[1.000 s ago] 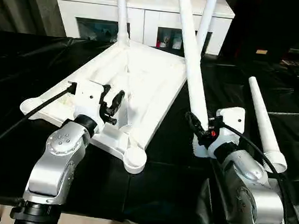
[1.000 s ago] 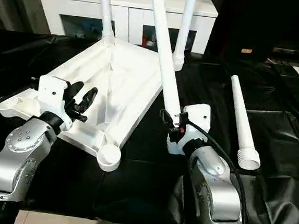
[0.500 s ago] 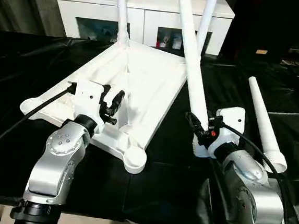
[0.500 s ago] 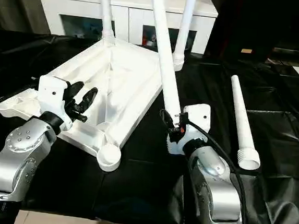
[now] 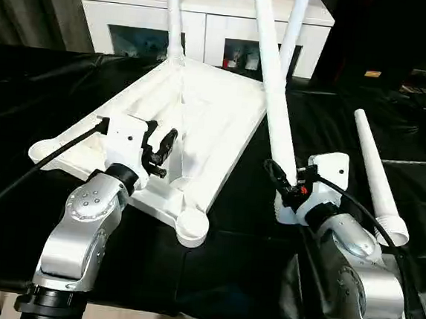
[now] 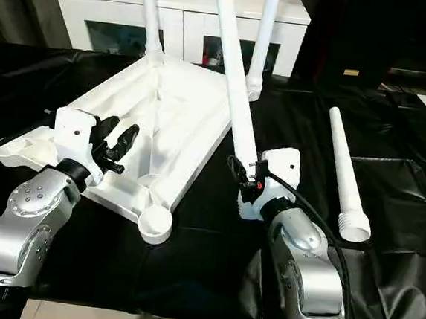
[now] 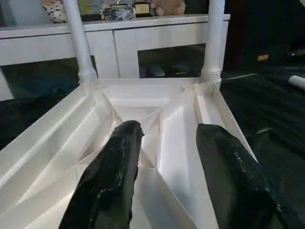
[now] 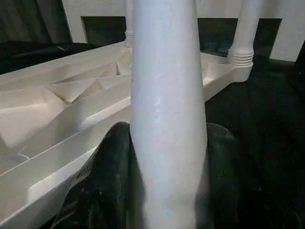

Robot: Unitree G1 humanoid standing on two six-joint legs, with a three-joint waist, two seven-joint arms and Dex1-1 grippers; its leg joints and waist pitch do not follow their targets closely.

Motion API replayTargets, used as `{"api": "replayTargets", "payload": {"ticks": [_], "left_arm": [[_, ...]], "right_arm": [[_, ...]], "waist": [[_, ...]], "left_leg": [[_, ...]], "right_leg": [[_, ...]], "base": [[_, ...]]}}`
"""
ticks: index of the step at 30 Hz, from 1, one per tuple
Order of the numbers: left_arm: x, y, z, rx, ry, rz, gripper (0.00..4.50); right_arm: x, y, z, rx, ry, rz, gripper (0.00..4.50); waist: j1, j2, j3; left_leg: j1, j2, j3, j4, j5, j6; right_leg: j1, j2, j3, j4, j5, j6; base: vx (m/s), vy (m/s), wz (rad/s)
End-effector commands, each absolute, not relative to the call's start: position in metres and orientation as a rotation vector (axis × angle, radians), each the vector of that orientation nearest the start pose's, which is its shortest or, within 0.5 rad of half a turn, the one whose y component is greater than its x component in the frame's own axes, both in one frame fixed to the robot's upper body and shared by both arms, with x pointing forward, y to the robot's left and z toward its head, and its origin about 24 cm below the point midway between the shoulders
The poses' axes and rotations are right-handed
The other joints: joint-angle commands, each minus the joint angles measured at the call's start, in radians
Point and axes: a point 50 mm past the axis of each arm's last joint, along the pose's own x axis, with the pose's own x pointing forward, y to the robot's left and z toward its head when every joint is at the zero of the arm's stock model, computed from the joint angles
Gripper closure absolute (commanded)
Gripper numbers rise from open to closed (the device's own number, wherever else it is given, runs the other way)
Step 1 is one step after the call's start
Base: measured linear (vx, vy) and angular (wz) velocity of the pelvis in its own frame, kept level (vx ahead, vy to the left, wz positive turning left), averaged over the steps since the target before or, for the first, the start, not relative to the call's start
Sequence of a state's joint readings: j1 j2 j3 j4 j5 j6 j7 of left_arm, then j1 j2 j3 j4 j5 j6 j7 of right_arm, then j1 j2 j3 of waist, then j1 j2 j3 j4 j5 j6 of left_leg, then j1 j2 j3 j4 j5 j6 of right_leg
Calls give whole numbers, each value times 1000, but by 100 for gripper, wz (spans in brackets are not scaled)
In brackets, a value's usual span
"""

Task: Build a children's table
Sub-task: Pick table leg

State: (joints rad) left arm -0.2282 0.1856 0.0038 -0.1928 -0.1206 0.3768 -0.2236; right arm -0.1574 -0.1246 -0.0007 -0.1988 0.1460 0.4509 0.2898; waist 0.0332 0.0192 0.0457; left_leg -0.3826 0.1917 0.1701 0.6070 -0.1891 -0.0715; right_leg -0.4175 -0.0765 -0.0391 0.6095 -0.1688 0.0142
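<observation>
With two legs screwed in at the far corners of the upturned table top (image 5: 201,121) mid-counter, the right claw (image 5: 294,183) grips a third leg (image 5: 275,90) for the near-right socket (image 5: 192,223), the left claw (image 5: 160,149) gaping empty.

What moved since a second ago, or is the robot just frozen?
Nothing visibly changed. The right tool still grips the slanted white leg, and the left tool still hangs open over the upside-down table top. Two legs stay screwed into the far corners, and the loose leg stays lying on the black cloth.
</observation>
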Motion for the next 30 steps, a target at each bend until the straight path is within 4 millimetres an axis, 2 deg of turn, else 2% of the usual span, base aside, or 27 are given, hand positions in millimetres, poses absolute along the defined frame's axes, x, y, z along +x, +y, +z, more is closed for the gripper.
{"api": "replayTargets", "payload": {"ticks": [1, 30], "left_arm": [[288, 154, 111, 84, -24, -275, 228], [288, 154, 111, 84, -24, -275, 228]], "right_arm": [[276, -141, 98, 11, 46, 360, 265], [276, -141, 98, 11, 46, 360, 265]], "waist": [[1, 3, -62], [1, 3, -62]], "left_leg": [[12, 19, -6, -76, -231, -5], [12, 19, -6, -76, -226, -5]], "right_leg": [[48, -34, 31, -73, -201, -150], [49, -34, 31, -72, -198, -150]], "base": [[0, 0, 0], [0, 0, 0]]}}
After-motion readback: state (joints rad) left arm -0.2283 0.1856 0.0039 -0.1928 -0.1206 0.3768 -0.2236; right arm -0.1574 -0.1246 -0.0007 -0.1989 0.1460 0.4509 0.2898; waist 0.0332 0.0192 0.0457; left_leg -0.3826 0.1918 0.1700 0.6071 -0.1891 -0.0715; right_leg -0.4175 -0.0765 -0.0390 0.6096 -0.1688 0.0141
